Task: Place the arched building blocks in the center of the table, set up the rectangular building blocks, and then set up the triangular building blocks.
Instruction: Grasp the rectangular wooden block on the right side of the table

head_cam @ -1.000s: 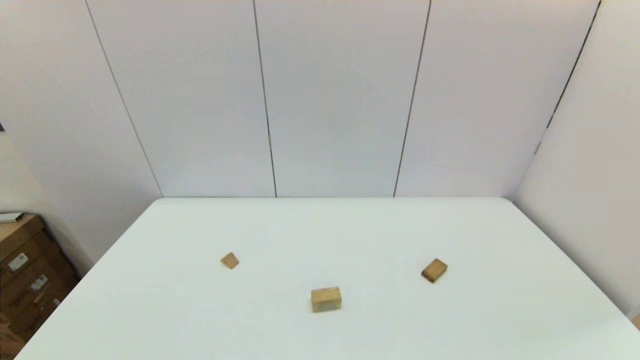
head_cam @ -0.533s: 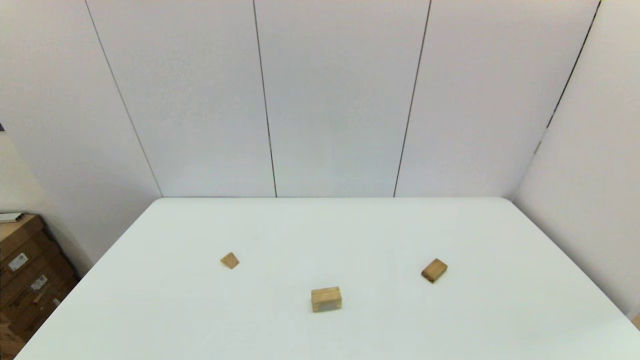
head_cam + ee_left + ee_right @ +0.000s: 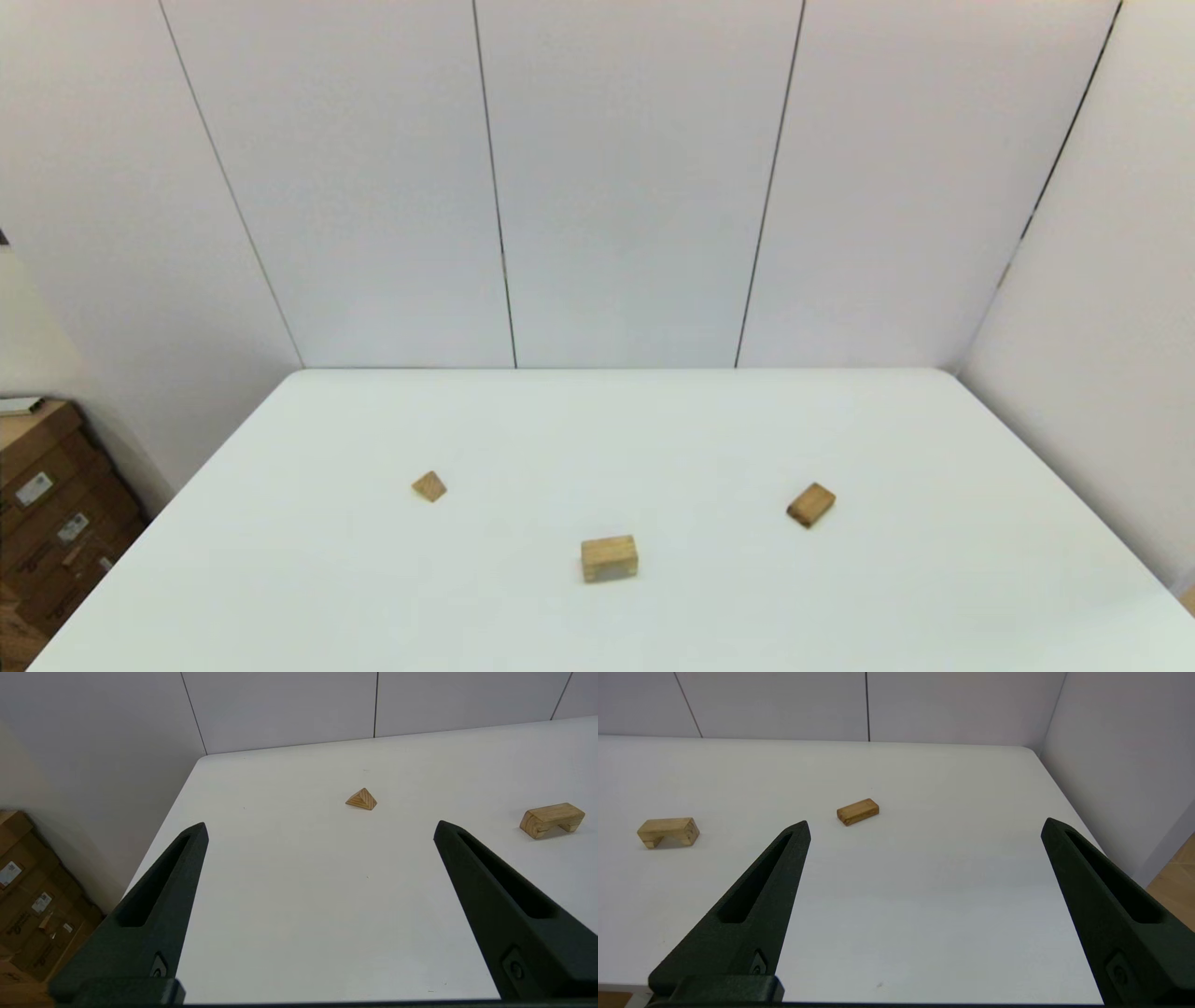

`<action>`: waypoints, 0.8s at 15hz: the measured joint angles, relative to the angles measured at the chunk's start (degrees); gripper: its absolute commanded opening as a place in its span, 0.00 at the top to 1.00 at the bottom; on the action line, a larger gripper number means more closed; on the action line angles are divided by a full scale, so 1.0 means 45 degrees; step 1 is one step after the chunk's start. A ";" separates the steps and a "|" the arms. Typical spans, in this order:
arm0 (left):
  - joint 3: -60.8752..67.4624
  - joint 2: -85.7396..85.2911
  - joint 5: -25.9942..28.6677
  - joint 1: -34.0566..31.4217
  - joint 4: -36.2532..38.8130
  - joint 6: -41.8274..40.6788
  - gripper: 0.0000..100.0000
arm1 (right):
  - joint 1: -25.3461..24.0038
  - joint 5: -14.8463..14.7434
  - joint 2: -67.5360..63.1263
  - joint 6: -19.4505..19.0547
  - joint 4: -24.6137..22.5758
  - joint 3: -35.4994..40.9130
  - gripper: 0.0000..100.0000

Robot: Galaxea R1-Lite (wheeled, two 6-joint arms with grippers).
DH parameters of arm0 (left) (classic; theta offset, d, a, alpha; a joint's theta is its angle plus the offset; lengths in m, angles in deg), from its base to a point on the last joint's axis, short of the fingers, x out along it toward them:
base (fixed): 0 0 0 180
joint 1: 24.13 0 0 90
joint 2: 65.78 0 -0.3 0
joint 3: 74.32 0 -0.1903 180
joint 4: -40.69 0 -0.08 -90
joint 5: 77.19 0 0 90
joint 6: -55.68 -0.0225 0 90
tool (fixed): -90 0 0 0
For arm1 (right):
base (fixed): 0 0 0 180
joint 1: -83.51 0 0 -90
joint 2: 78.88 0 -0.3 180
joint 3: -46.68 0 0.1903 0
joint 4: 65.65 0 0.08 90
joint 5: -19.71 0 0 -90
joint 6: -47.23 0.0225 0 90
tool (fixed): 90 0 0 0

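Observation:
Three wooden blocks lie apart on the white table (image 3: 653, 429). The arched block (image 3: 609, 558) (image 3: 551, 819) (image 3: 668, 831) sits near the front middle, notch down. The flat rectangular block (image 3: 810, 504) (image 3: 858, 811) lies to its right. The small triangular block (image 3: 428, 486) (image 3: 361, 799) lies to its left. Neither arm shows in the head view. My left gripper (image 3: 320, 828) hangs open above the table's near left edge, well short of the triangular block. My right gripper (image 3: 924, 826) hangs open over the near right edge, short of the rectangular block. Both hold nothing.
White wall panels (image 3: 635, 187) close the table at the back and right. Cardboard boxes (image 3: 47, 504) stand on the floor past the table's left edge. The table's right edge drops to a wooden floor (image 3: 1176, 877).

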 measured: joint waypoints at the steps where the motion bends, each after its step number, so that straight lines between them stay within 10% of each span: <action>1: 0.0000 0.0000 0.0000 0.0000 0.0005 0.0000 0.00 | 0.0000 0.0003 0.0000 0.0003 0.0005 0.0000 0.00; 12: 0.0000 0.0000 -0.0005 0.0000 0.0000 -0.0005 0.00 | 0.0000 -0.0005 0.0000 0.0000 0.0005 0.0000 0.00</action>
